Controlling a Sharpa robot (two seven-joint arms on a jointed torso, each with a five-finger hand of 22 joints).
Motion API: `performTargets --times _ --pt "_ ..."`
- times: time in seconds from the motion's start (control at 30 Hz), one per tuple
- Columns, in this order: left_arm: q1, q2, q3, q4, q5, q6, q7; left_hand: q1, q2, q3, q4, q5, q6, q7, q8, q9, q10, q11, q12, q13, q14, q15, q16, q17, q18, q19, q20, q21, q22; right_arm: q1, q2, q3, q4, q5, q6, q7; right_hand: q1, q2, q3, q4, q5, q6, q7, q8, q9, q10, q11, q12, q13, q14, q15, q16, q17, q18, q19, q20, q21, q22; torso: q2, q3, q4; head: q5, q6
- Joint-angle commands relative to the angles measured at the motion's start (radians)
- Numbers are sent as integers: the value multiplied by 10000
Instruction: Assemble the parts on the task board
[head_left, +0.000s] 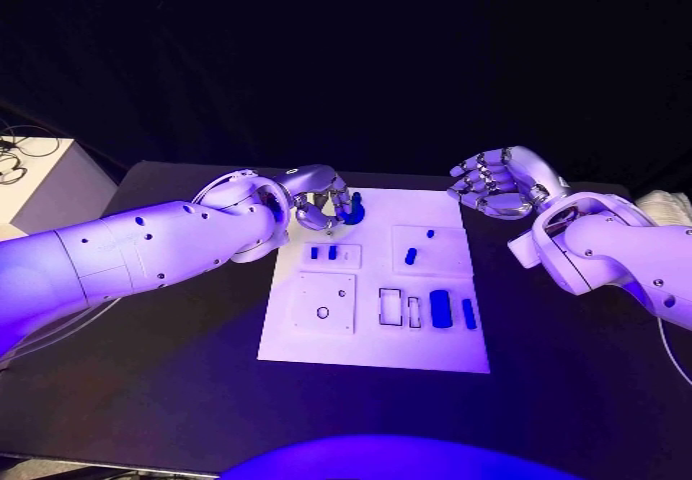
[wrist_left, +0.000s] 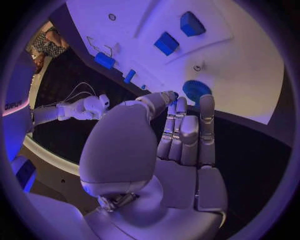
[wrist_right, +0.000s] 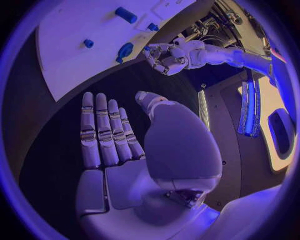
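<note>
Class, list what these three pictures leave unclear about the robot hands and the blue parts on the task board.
- Head view: whether the left robot hand touches the round blue part; its fingers cover the part.
- Left wrist view: the same contact; fingertips overlap the part's edge.
- Head view: the shape of the small part on the task board; too small.

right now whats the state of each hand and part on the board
left robot hand: fingers at the round blue part, hold unclear
right robot hand: open, holding nothing, off the board
round blue part: at the board's far edge
task board: flat on the table
two long blue parts: lying side by side
</note>
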Motion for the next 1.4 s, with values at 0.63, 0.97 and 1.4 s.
performTargets --times 0.63,0.97,1.4 --pt "-2 -433 -32 23 -7 1065 -260 -203 -25 -50 -41 -1 112 10 -86 51 163 -35 -158 -8 -12 26 -2 -32 148 0 -4 -3 -10 -4 0 5 -21 -7 82 89 -60 26 -36 -9 52 -47 293 -23 -15 19 43 -41 -5 -14 -6 -33 -9 145 -73 22 -16 -9 14 -19 -11 107 -72" --pt "-14 -334 -80 -107 -114 1055 -254 -204 -25 -55 -48 -1 128 5 -90 59 187 -41 -171 -3 -22 23 -6 -53 149 -3 -5 -7 -13 -4 1 5 -14 -7 83 96 -60 26 -36 -9 52 -47 293 -23 -15 19 43 -41 -5 -14 -6 -33 -9 145 -73 22 -16 -9 12 -8 -18 129 -81" --pt "-61 -203 -116 -254 -155 1117 -274 -192 -15 -52 -65 1 141 1 -105 68 214 -47 -198 3 -18 18 -2 -39 153 -5 -8 -12 -16 -4 -11 5 -2 -7 81 99 -66 44 -48 -22 66 -34 288 -14 -24 27 39 -24 -66 6 -9 -50 -45 146 -61 21 -9 -70 14 -8 -19 114 -114"
